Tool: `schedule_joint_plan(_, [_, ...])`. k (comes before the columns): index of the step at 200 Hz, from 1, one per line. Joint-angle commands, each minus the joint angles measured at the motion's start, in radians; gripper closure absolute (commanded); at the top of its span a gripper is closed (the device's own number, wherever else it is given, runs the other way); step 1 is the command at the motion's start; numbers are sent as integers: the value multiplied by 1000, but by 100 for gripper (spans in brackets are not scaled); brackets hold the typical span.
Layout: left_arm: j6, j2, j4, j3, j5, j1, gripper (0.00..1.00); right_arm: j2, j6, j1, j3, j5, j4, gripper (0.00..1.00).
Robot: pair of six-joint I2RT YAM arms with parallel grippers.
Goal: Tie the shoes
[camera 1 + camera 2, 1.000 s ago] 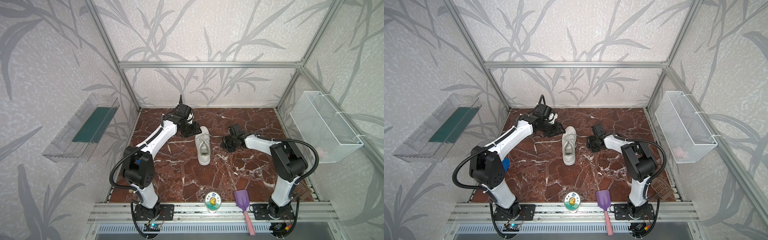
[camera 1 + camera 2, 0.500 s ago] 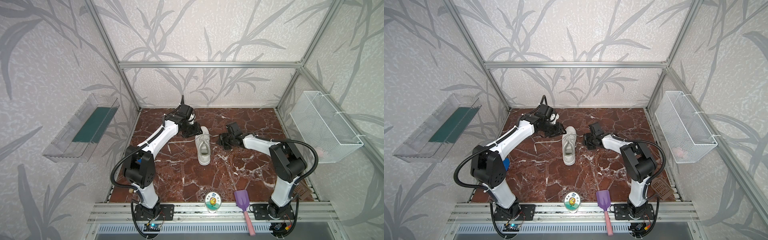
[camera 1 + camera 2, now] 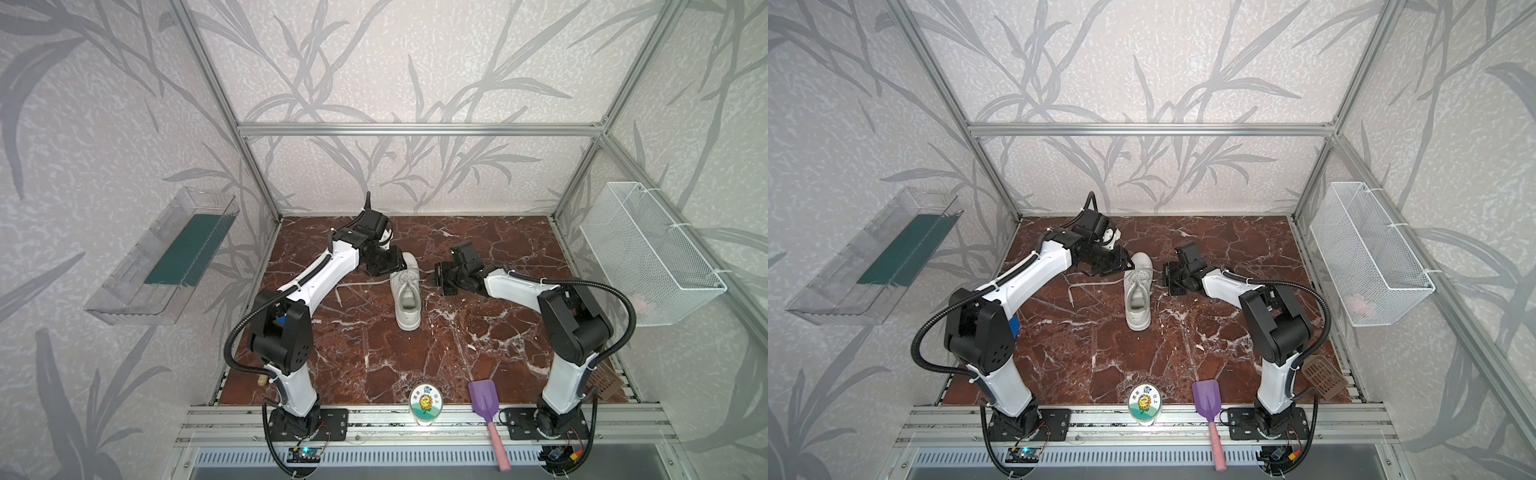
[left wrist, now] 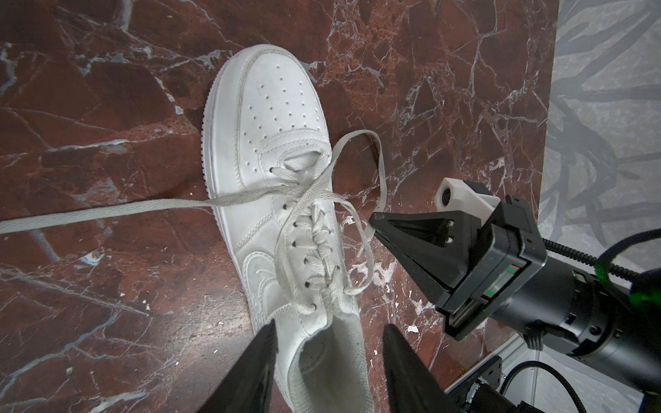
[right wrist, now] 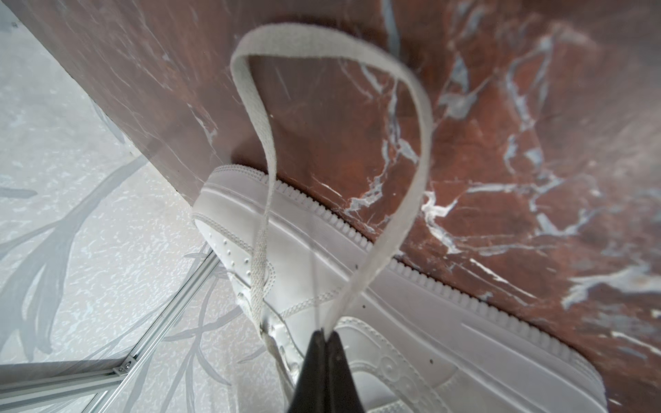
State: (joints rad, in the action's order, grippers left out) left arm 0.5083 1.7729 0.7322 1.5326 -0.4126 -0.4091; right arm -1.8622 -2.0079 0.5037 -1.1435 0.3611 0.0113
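Observation:
The shoes are one white low-top sneaker (image 3: 406, 297) (image 3: 1137, 301) lying on the marble floor, toe toward the back wall. My left gripper (image 4: 329, 325) (image 3: 388, 266) hovers open above its collar, one finger (image 4: 257, 364) on each side, with nothing gripped. My right gripper (image 5: 325, 334) (image 3: 438, 276) (image 4: 372, 219) sits just right of the sneaker (image 4: 279, 143), shut on a loop of white lace (image 5: 322, 43) that arches up from the eyelets. The other lace (image 4: 89, 214) (image 3: 361, 284) trails loose across the floor to the left.
At the front rail stand a round container with a sunflower label (image 3: 424, 405) and a purple scoop with a pink handle (image 3: 484, 401). A white wire basket (image 3: 648, 253) hangs on the right wall and a clear tray (image 3: 166, 257) on the left wall. A brown perforated piece (image 3: 611, 384) lies front right.
My right gripper has moved left toward the sneaker, keeping its hold on the lace. The left gripper's jaws have narrowed slightly over the shoe.

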Motion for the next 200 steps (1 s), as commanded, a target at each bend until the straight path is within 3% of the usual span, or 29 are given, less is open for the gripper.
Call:
schedule_joint_plan(1, [1, 13, 4, 25, 2, -7, 50, 6, -33, 10, -23, 13, 34, 100])
schedule_joint_plan(200, [15, 61, -18, 37, -52, -24, 57, -12, -118, 38, 17, 65, 196, 100])
